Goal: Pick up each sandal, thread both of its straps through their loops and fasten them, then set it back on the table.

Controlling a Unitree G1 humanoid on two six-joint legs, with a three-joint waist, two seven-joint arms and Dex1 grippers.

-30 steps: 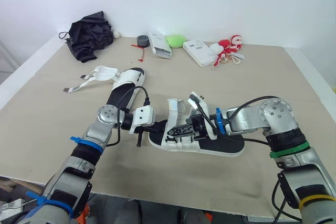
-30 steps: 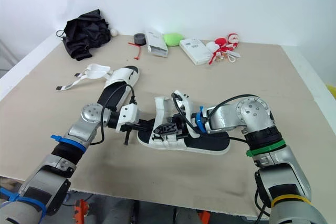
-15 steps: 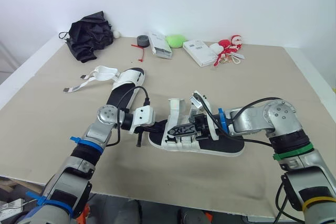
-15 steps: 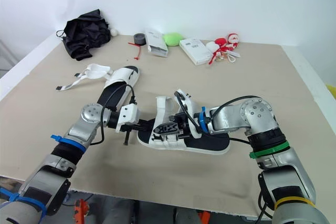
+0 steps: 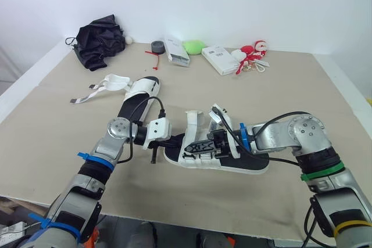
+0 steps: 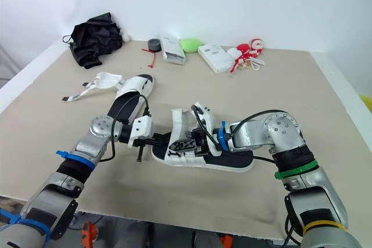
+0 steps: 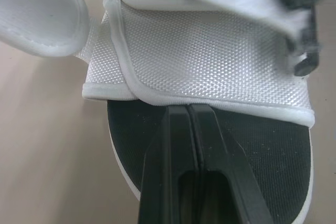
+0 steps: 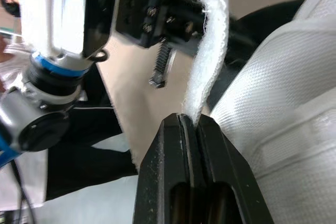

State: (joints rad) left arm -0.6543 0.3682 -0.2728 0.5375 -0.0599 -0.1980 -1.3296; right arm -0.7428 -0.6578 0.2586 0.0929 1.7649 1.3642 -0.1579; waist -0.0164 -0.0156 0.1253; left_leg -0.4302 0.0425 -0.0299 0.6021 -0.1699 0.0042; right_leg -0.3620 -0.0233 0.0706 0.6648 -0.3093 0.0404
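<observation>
Right wrist view shows the right tool (image 8: 190, 120) pinching a strap (image 8: 211, 40).

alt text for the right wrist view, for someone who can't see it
Close up, the right gripper is shut on the edge of a fuzzy white strap, beside the white mesh upper of the sandal. Beyond them, over the tan table, is the robot's left arm.

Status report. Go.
Left gripper shut, tips at near sandal's toe. Right gripper shut on its white strap. Second sandal lies apart, straps loose; path clear.
</observation>
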